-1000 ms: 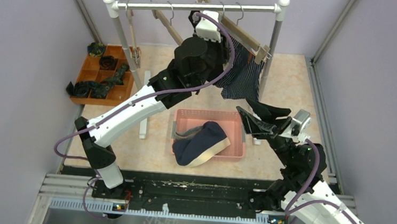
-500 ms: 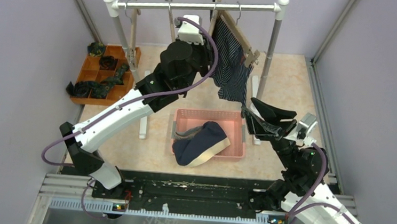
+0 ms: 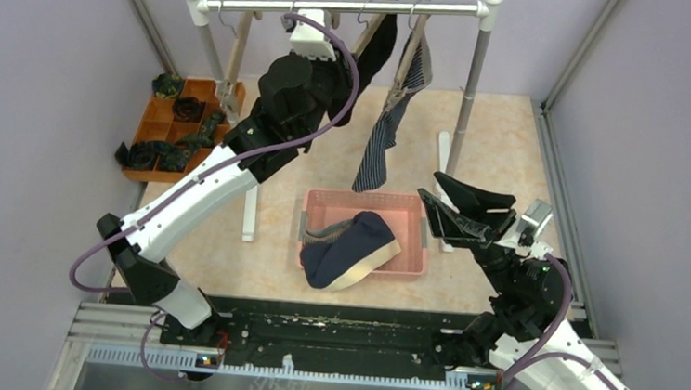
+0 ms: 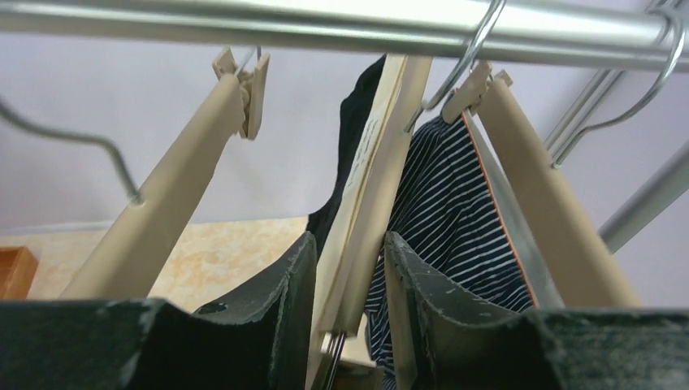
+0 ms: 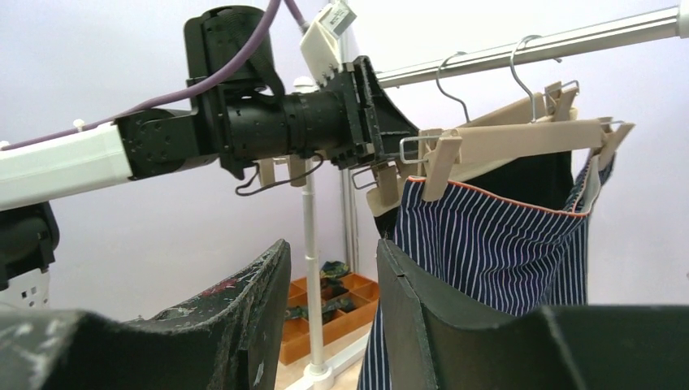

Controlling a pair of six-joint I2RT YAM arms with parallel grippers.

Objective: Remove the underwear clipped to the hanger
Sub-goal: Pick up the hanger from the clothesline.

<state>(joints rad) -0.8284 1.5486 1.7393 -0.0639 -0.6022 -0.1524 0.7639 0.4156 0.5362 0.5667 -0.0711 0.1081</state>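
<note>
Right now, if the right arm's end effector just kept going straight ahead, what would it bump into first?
Probably the striped underwear hanging dead ahead of the right end effector, though the distance between them is hard to judge.

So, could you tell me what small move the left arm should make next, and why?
Probably tighten the left end effector on the wooden hanger it straddles: the black underwear hangs clipped to that hanger, and a clip's wire sits between the fingers. The right end effector is open.
</note>
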